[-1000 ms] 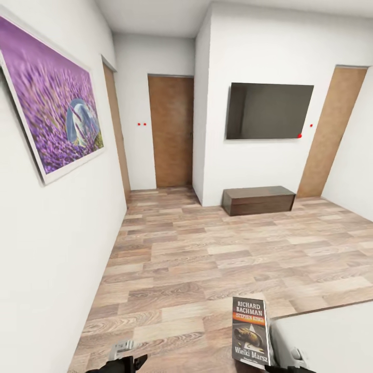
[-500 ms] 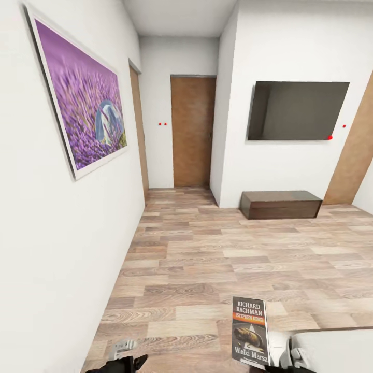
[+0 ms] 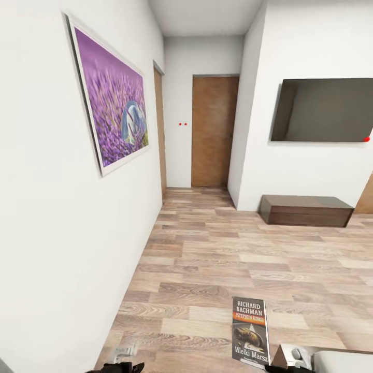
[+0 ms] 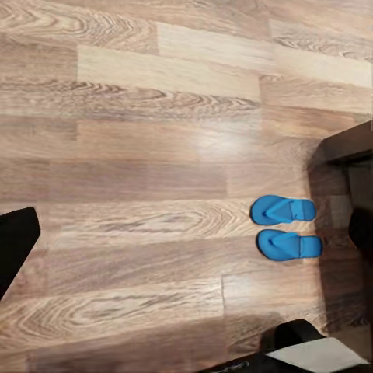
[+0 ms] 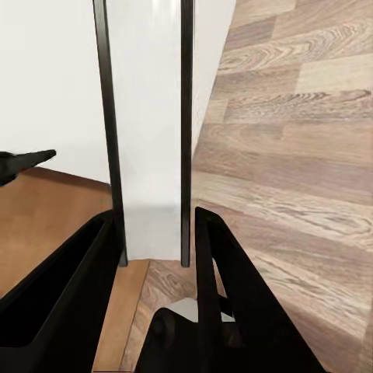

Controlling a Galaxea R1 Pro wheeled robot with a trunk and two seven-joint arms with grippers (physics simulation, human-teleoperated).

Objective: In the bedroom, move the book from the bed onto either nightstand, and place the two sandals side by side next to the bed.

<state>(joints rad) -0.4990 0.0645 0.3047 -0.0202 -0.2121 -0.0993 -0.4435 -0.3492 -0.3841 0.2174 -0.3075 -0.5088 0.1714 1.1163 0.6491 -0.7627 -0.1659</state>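
The right end effector (image 5: 155, 233) is clamped on the book (image 3: 250, 331), holding it upright by its bottom edge, cover facing the head camera, out over the wood floor (image 3: 217, 259). In the right wrist view the two black fingers (image 5: 221, 287) press either side of the thin pages, so the grip looks firm. This paperback should be light but floppy and a bit slick on the cover (a pinch low on the spine side seems the safest hold), and it ought to be laid flat, not dropped. The left end effector (image 3: 123, 362) barely peeks in at the bottom of the head view, and I cannot tell if it is released or clenched. Under it, the left wrist view catches the two sandals (image 4: 286, 227) side by side on the planks, just beside a dark frame that is probably the bed. Ahead: white walls, a purple picture (image 3: 111, 103), a wall TV (image 3: 324, 110), a long low bench (image 3: 306, 210), a brown door (image 3: 213, 132).
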